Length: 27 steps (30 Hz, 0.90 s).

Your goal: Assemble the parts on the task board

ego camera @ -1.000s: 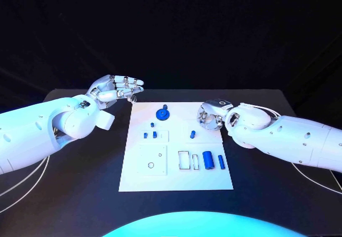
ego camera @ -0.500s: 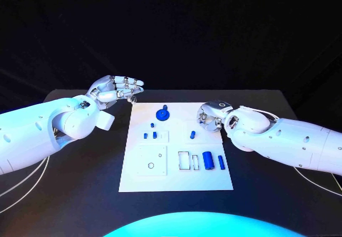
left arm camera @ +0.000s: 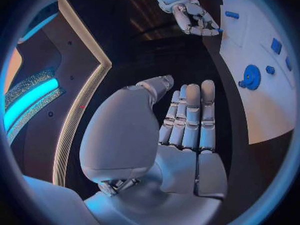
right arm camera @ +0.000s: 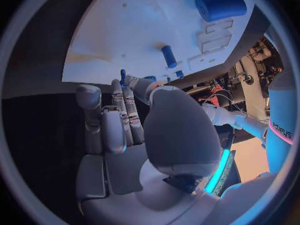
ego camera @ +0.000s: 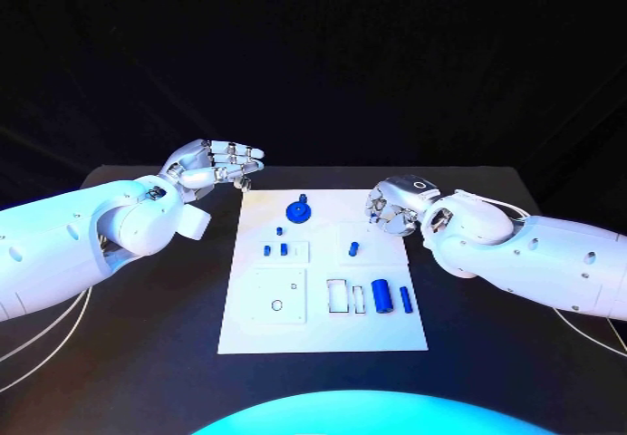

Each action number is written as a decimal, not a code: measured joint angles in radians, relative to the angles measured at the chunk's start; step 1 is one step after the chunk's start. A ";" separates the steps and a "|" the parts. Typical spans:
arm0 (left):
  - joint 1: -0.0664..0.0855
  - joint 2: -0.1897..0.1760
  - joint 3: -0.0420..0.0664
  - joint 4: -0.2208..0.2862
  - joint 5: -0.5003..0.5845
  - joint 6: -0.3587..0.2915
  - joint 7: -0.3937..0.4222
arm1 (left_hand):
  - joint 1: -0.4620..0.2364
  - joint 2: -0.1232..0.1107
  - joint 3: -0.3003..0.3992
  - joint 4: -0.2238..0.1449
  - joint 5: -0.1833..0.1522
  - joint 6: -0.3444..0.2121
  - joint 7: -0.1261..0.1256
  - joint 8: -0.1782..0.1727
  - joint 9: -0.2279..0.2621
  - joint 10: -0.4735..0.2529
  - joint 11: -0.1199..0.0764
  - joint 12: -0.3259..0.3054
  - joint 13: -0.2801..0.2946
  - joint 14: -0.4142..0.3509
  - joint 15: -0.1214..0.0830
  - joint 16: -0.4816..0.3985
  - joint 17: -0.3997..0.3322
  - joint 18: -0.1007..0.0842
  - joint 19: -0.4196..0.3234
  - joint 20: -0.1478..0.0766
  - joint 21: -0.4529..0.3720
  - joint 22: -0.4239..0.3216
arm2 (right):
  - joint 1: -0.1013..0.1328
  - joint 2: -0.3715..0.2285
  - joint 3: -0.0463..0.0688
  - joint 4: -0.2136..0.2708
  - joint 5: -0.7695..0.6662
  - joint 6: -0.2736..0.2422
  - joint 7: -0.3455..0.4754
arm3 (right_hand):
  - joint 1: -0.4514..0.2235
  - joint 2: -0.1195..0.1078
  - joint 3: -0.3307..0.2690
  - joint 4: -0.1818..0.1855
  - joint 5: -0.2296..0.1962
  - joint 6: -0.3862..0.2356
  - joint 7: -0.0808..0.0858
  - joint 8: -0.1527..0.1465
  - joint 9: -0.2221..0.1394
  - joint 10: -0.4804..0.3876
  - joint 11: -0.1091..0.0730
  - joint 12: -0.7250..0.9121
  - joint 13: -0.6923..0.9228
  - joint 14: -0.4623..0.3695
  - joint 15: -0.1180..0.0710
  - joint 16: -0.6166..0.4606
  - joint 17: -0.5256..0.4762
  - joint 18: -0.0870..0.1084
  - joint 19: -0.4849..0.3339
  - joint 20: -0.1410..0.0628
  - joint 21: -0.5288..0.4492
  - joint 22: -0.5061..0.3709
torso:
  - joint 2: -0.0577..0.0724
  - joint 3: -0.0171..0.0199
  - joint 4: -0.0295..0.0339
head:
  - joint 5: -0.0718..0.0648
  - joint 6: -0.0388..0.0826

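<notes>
Right hand [ego camera: 396, 207] now lifted off the task board [ego camera: 324, 317], small blue part [right arm camera: 123, 78] pinched at its fingertips; left hand [ego camera: 216, 163] empty, loosely curled.

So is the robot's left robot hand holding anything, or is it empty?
Empty. The left robot hand hangs beside the white task board, not touching it. In the left wrist view its fingers lie straight, side by side, with nothing between them.

The flat white plate of the task board [ego camera: 327, 322] looks like smooth matt plastic, and the small blue parts, such as the round blue disc [ego camera: 298, 211] and the fat blue cylinder [ego camera: 381, 294], look like smooth plastic too. The black table [ego camera: 157, 362] is seen as matt. Both silver hands [ego camera: 216, 161] [ego camera: 395, 207] are finished in brushed-looking metal, and the arm shells [ego camera: 79, 240] in glossy white plastic.
</notes>
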<state>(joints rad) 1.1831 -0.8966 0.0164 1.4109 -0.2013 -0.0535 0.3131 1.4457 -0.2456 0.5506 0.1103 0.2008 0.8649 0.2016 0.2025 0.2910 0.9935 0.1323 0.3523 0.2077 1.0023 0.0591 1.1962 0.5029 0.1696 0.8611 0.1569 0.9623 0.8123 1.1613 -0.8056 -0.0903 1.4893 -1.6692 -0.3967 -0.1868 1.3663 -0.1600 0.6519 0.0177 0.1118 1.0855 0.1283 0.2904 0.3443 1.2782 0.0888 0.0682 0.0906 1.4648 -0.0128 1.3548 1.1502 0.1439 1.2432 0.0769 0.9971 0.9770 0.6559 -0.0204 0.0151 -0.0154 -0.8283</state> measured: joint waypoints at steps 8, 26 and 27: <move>0.000 0.000 0.000 0.003 0.000 -0.001 0.000 | 0.000 0.000 0.000 0.000 0.000 0.000 0.000 0.000 -0.001 0.000 0.000 0.000 0.000 0.000 0.000 0.000 0.000 0.000 0.000 0.000 0.000 0.000 | 0.001 -0.023 0.004 0.078 0.035 -0.043 0.025 | 0.004 0.004 0.000 0.000 -0.004 -0.003 -0.001 0.004 0.003 0.000 0.000 -0.006 -0.001 0.002 -0.002 0.000 0.001 -0.005 0.004 -0.004 0.004 0.004 | 0.000 0.0000 -0.0008 | 0.008 0.002; -0.001 0.008 0.000 0.019 0.001 -0.017 0.002 | 0.000 0.000 -0.003 0.003 0.000 0.000 0.000 0.000 -0.001 -0.004 0.004 0.004 0.001 0.000 0.000 0.000 0.000 0.000 0.000 0.000 -0.005 -0.001 | -0.070 0.102 -0.010 0.201 0.059 -0.063 0.071 | 0.004 0.004 0.004 -0.004 0.000 -0.003 0.000 0.004 0.005 0.000 0.000 -0.003 0.000 0.004 -0.004 -0.001 -0.002 -0.005 0.007 0.000 0.011 0.009 | 0.002 -0.0008 0.0013 | 0.069 -0.010; -0.001 0.009 0.000 0.021 0.001 -0.019 0.002 | 0.000 0.000 -0.003 0.003 0.000 0.000 0.000 0.000 -0.001 -0.004 0.004 0.004 0.001 0.000 0.000 0.000 0.000 0.000 0.000 0.000 -0.005 -0.001 | -0.074 0.110 -0.011 0.198 0.057 -0.062 0.071 | 0.004 0.004 0.004 -0.004 0.000 -0.003 0.000 0.004 0.005 0.000 0.000 -0.003 0.000 0.004 -0.003 -0.001 -0.002 -0.005 0.007 0.000 0.011 0.009 | 0.002 -0.0012 0.0015 | 0.073 -0.012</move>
<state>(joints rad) 1.1822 -0.8879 0.0161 1.4316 -0.2000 -0.0721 0.3152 1.4457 -0.2456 0.5478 0.1132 0.2008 0.8649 0.2015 0.2025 0.2903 0.9900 0.1358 0.3562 0.2086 1.0022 0.0591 1.1962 0.5031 0.1697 0.8611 0.1569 0.9575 0.8115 1.0877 -0.6955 -0.1016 1.6873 -1.6120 -0.4584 -0.1153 1.3702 -0.1564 0.6559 0.0136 0.1123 1.0823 0.1279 0.2940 0.3497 1.2781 0.0887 0.0651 0.0903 1.4685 -0.0163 1.3541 1.1478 0.1391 1.2504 0.0771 1.0079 0.9856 0.6580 -0.0217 0.0166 0.0572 -0.8399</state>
